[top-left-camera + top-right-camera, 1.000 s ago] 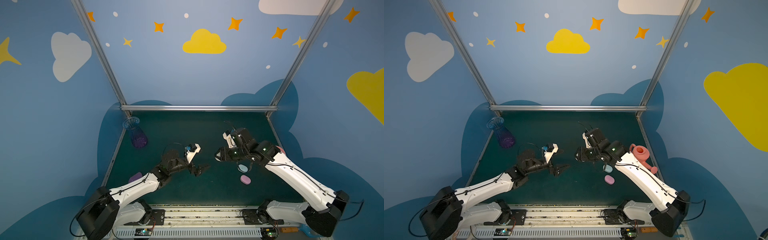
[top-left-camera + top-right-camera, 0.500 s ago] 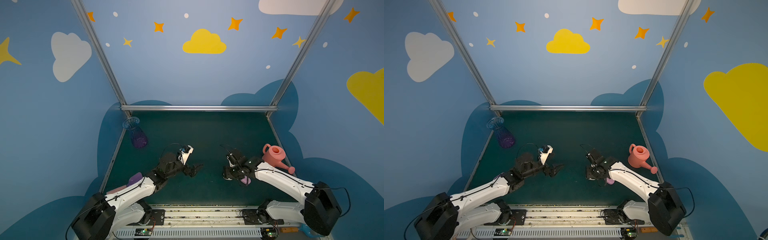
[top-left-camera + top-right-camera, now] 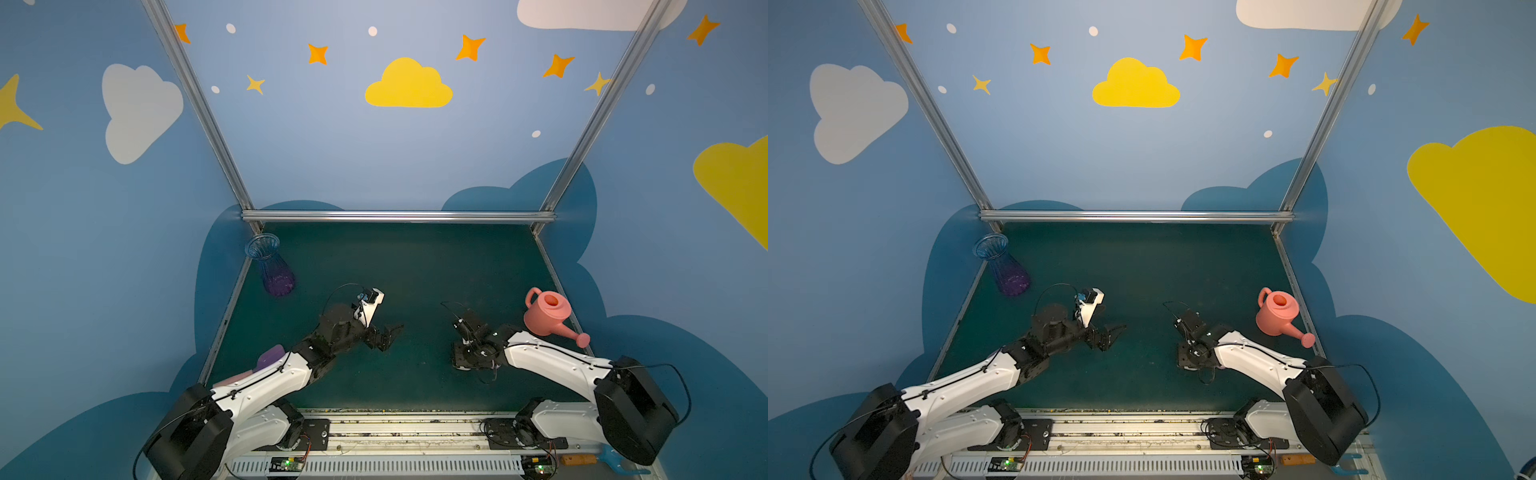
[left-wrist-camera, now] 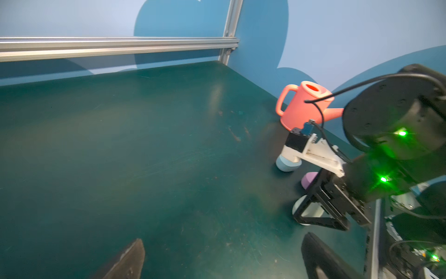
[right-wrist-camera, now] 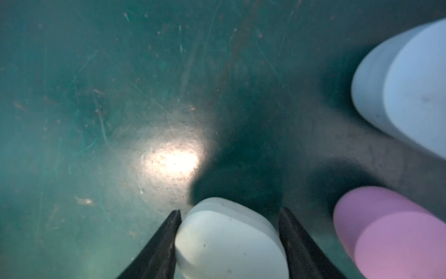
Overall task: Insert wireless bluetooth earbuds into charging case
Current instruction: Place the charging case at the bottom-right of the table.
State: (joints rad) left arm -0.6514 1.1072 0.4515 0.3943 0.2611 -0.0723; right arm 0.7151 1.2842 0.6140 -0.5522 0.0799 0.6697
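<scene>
My right gripper [image 5: 229, 210] is low on the green mat [image 3: 415, 270], seen in both top views [image 3: 1185, 359]. A white oval charging case [image 5: 229, 241] lies between its fingers, which flank it closely; whether they press on it I cannot tell. A purple case [image 5: 391, 232] and a pale blue case [image 5: 410, 91] lie close beside it. The left wrist view shows the white case [image 4: 307, 210], the purple case [image 4: 310, 180] and the blue case [image 4: 287, 165] together. My left gripper [image 4: 223, 259] hovers mid-mat [image 3: 386, 336], open and empty. The earbuds are out of view.
A pink watering can [image 3: 546, 318] stands at the mat's right edge, just behind the right arm. A blue-purple glass vase [image 3: 270, 266] stands at the far left corner. A purple object [image 3: 270, 355] lies partly under the left arm. Aluminium rails border the mat.
The right arm came down from mid-air to the mat beside the purple and blue cases, uncovering the watering can. The left gripper shifted slightly left and stayed open.
</scene>
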